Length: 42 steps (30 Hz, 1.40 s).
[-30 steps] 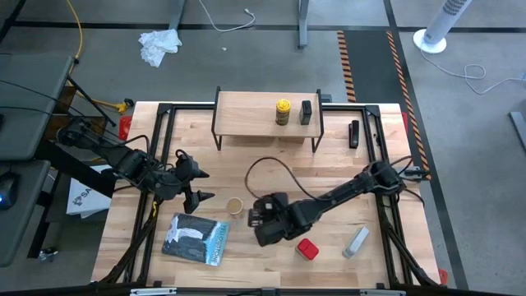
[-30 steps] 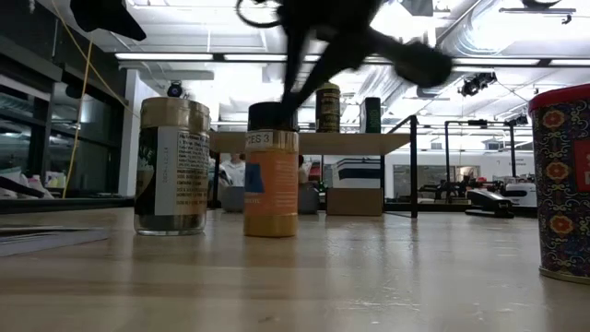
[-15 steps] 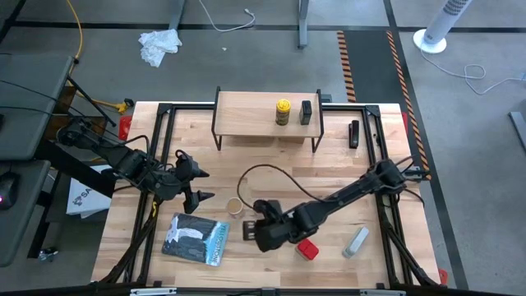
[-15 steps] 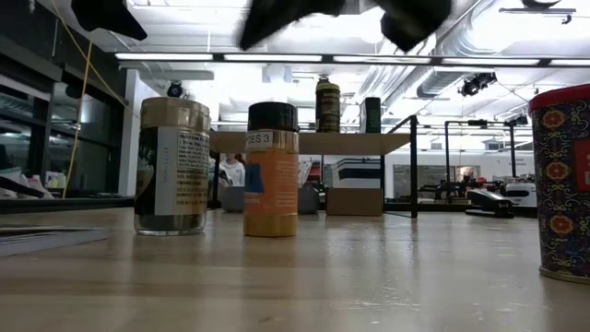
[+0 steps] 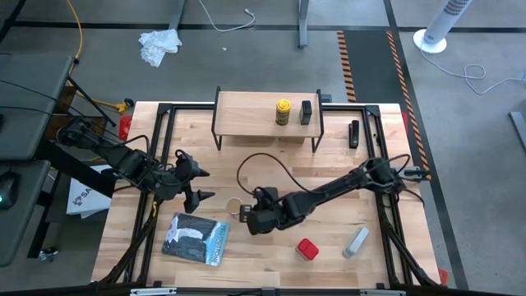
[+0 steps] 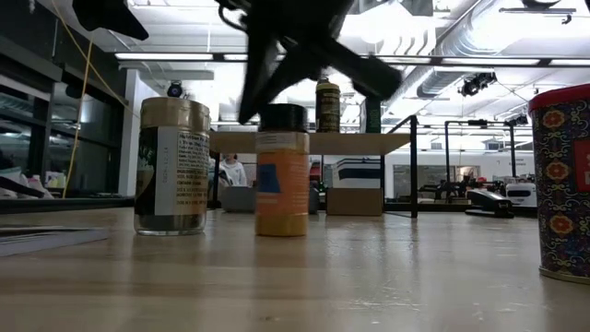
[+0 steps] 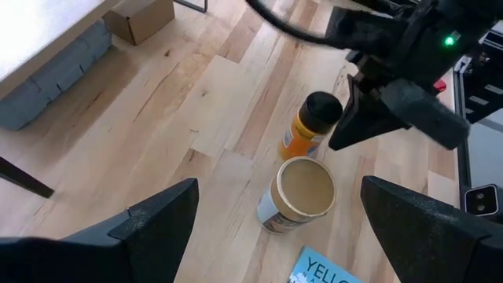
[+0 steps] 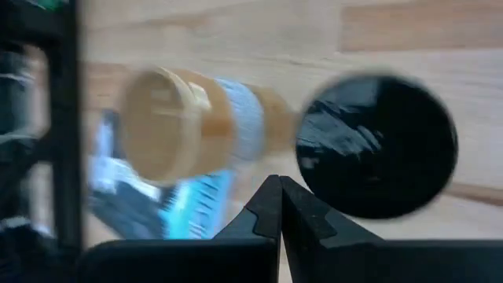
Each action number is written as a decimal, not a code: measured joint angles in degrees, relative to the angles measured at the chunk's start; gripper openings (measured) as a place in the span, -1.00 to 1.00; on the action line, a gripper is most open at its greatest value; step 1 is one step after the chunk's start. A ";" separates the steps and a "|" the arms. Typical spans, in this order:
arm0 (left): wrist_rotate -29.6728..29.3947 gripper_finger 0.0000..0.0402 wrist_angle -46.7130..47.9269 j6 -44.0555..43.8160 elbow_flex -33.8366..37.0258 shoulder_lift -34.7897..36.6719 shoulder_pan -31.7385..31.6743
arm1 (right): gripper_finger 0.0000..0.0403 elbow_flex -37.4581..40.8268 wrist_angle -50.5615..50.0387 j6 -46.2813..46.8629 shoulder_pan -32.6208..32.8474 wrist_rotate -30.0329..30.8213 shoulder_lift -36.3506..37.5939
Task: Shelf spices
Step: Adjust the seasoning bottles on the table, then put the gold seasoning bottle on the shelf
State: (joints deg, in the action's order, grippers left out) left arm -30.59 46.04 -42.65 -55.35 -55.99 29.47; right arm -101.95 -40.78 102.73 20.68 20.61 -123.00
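The right gripper (image 5: pixel 249 215), fingers pressed together and holding nothing, hovers just above the amber jar (image 6: pixel 282 171) at centre frame, beside the tan cylinder (image 6: pixel 171 166); the jar's label is blurred.

I see the worktop (image 5: pixel 329 168) as pale wood planks w/ a smooth, satin finish. Shelf (image 5: pixel 251 115): light wood plank top, thin black wire legs. Amber jar (image 6: pixel 282 171) looks translucent plastic w/ a glossy black cap; tan cylinder (image 6: pixel 171 166) has a paper label, matt tan lid. Red square tin (image 6: pixel 563 180): printed, patterned, slightly glossy. Right hand (image 7: pixel 354 130) is matt black.
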 joint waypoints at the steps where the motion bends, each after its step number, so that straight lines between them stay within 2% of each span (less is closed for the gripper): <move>1: -0.02 0.75 0.00 -0.20 0.00 0.00 0.00 | -1.00 0.00 -1.67 -0.03 0.20 -0.90 0.00; 4: -0.04 0.75 0.02 -0.19 0.00 0.00 0.00 | -1.00 0.02 -6.03 0.22 0.82 -3.18 -0.02; 8: -0.04 0.75 0.03 -0.18 0.00 0.00 0.00 | -1.00 0.04 -8.72 2.32 1.76 -3.18 0.36; 14: -0.08 0.75 0.03 0.31 0.00 0.00 0.82 | -1.00 -0.02 -7.77 -5.15 4.73 -4.35 4.70; 20: -0.53 0.75 -0.17 0.26 0.24 0.00 3.15 | -1.00 -0.02 -10.20 -5.31 9.27 -3.78 7.91; 28: -9.24 0.75 -1.44 -0.25 0.42 0.01 10.47 | -1.00 0.09 -10.59 -2.46 10.65 -3.70 7.97; 33: -13.98 0.75 -3.90 -0.54 5.32 0.02 14.66 | -1.00 0.17 -12.12 -5.13 10.57 -3.64 7.82; 42: -11.58 0.75 -13.38 -5.75 16.52 -0.05 15.98 | -1.00 0.17 -15.31 -5.28 10.53 -2.57 7.82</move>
State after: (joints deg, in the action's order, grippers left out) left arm -42.17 32.66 -48.41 -38.84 -56.03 45.45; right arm -101.78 -56.09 97.45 31.21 18.04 -115.18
